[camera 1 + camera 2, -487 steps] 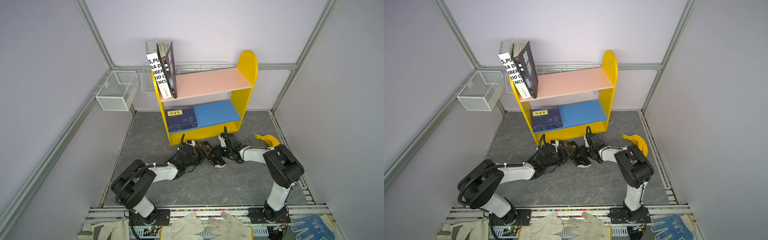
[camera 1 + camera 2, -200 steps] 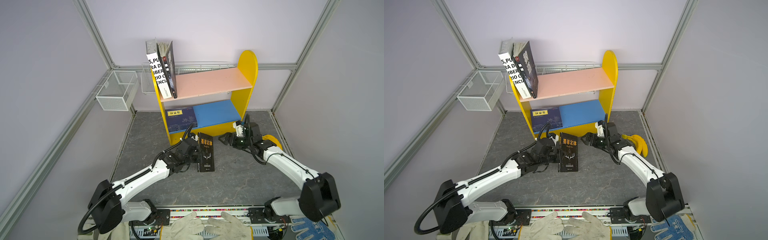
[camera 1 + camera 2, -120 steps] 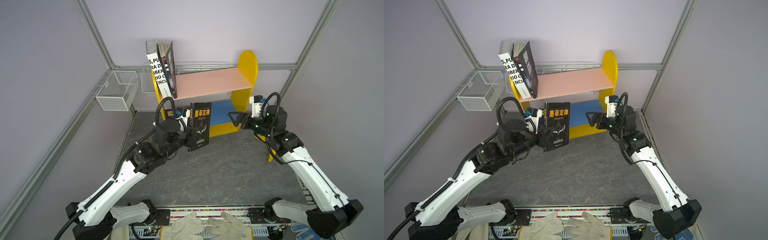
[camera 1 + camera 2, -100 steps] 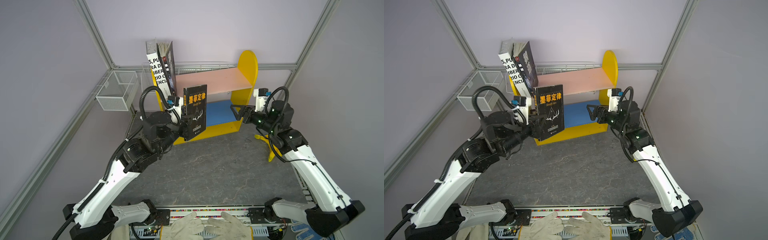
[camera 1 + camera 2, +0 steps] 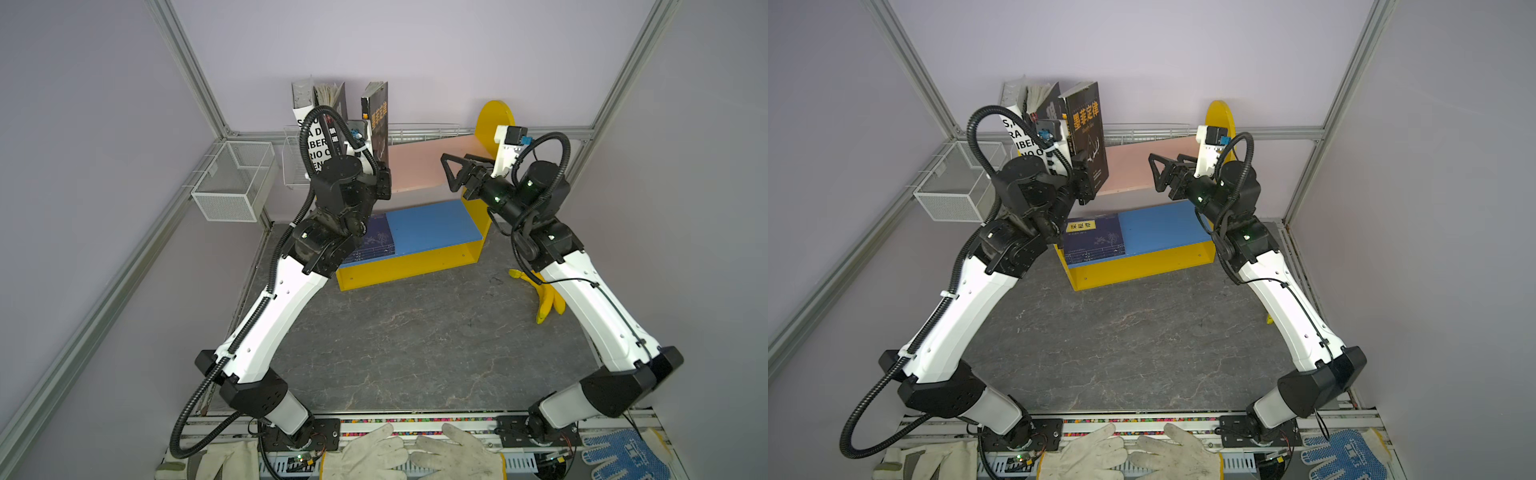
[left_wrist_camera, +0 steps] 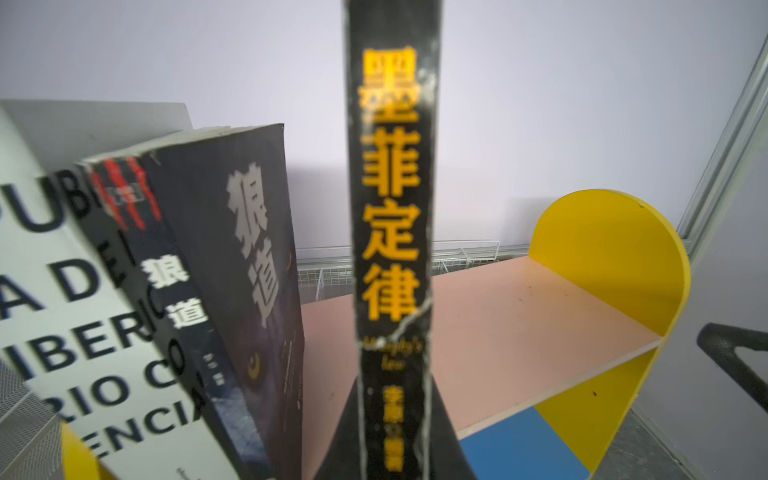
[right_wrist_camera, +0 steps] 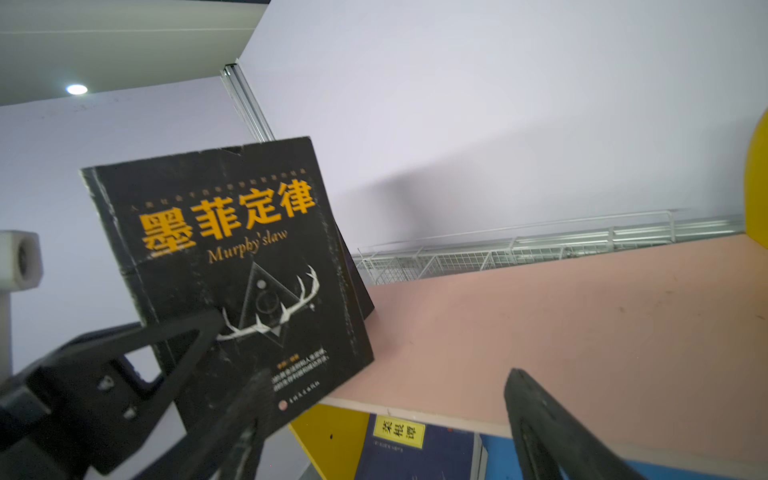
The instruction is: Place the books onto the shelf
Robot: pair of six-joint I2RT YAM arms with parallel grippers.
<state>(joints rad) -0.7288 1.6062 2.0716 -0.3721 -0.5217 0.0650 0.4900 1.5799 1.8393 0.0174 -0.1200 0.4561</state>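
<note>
Beside the left claw [image 5: 1087,178], gripping seemingly the last loose book [image 5: 1090,129], other books [image 6: 232,257] already stand on the shelf [image 5: 1129,166]; right claw [image 5: 1166,168] hangs open.

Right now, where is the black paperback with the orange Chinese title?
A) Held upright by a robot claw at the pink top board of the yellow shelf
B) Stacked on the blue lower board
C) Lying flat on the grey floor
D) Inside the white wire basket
A: the left gripper is clamped on the lower edge of the black paperback, which stands upright at the pink upper board.
</note>
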